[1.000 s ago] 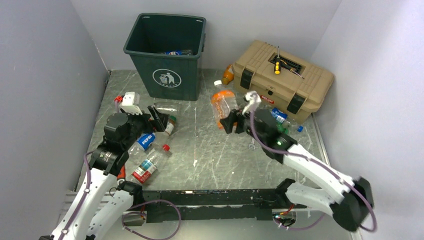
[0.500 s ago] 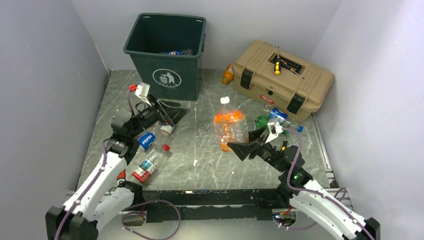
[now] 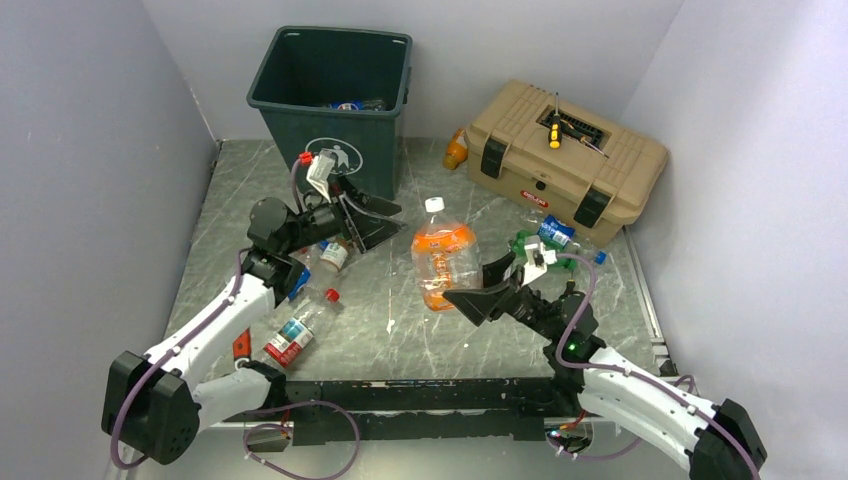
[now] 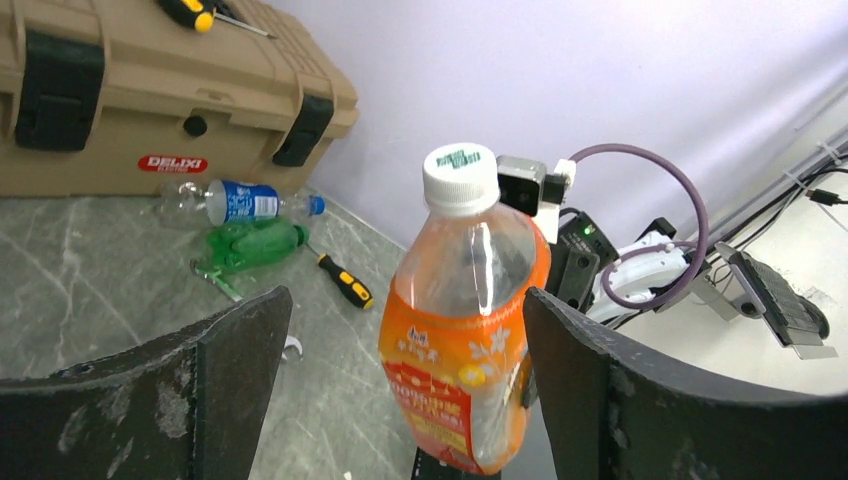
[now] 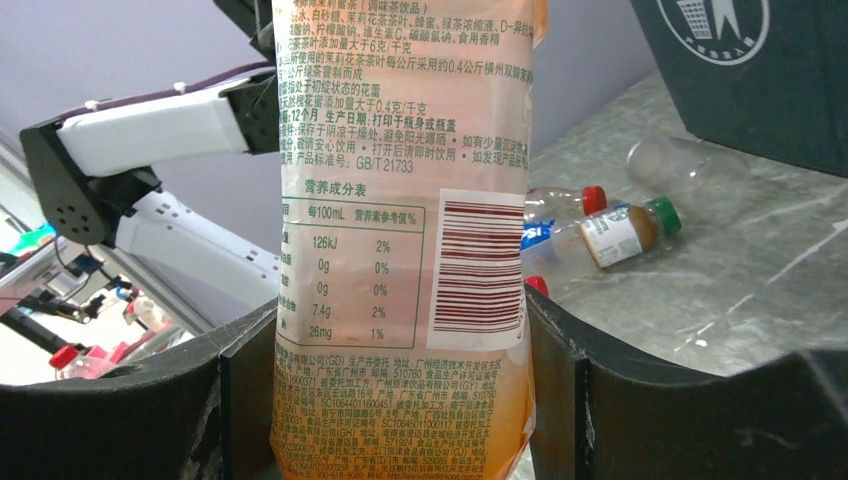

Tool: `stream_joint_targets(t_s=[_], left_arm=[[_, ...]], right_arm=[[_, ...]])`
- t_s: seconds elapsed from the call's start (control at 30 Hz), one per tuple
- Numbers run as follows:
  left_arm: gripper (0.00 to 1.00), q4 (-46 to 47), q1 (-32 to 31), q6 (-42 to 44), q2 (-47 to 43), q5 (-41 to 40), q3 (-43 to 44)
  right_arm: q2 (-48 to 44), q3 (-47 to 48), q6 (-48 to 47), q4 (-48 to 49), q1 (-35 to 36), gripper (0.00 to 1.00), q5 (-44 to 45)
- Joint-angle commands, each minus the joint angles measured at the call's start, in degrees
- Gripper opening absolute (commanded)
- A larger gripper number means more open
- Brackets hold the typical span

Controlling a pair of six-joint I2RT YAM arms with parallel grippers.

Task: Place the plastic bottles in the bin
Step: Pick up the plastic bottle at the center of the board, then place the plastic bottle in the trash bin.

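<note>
Gripping the orange bottle [image 3: 442, 262] upright by its lower half, the right gripper [image 3: 472, 283] had both fingers flat against the label, jaws roughly half open. The left gripper [image 3: 385, 225] hung wide open just left of that bottle, holding nothing. The bin [image 3: 290, 110] was upper left of centre in the overhead view, well apart from it, with a couple of bottles [image 3: 350, 103] inside. Loose bottles [image 3: 295, 337] lay lower left, plus some by the toolbox [image 3: 620, 160].

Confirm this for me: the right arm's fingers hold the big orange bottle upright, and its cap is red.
One thing is wrong: the cap is white, not red, as the left wrist view shows plainly. The rest stands: the right arm's fingers hold the big orange bottle upright.
</note>
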Motion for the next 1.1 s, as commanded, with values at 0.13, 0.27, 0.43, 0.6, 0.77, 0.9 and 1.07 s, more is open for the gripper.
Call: stream_joint_targets(t_s=[0.13, 0.27, 0.43, 0.6, 0.77, 0.9, 1.07], left_arm=[[0.88, 5.2, -2.7, -1.7, 3.9, 0.8, 6.2], [0.86, 0.0, -5.2, 2.2, 6.6, 0.8, 10.3], [0.79, 0.9, -7.1, 2.2, 8.7, 1.2, 11.5], [0.55, 1.6, -8.0, 1.6, 9.0, 1.0, 11.1], [0.65, 0.6, -8.8, 1.0, 8.9, 1.6, 11.6], [0.4, 0.1, -9.7, 1.6, 8.9, 2.0, 12.0], [0.05, -1.7, -10.2, 2.4, 8.8, 2.1, 13.2]], right_arm=[[3.0, 0.4, -1.4, 8.5, 1.9, 0.31, -0.5], [3.6, 2.0, -4.0, 5.8, 2.9, 0.31, -0.4], [3.2, 2.4, -5.2, 4.1, 3.5, 0.31, 0.5], [2.3, 1.7, -5.3, 3.8, 3.7, 0.31, 1.7], [2.0, 1.3, -5.7, 4.0, 3.8, 0.31, 2.9], [2.9, 1.5, -6.0, 4.2, 3.9, 0.31, 2.8], [3.3, 2.1, -7.1, 2.3, 4.1, 0.34, 2.4]])
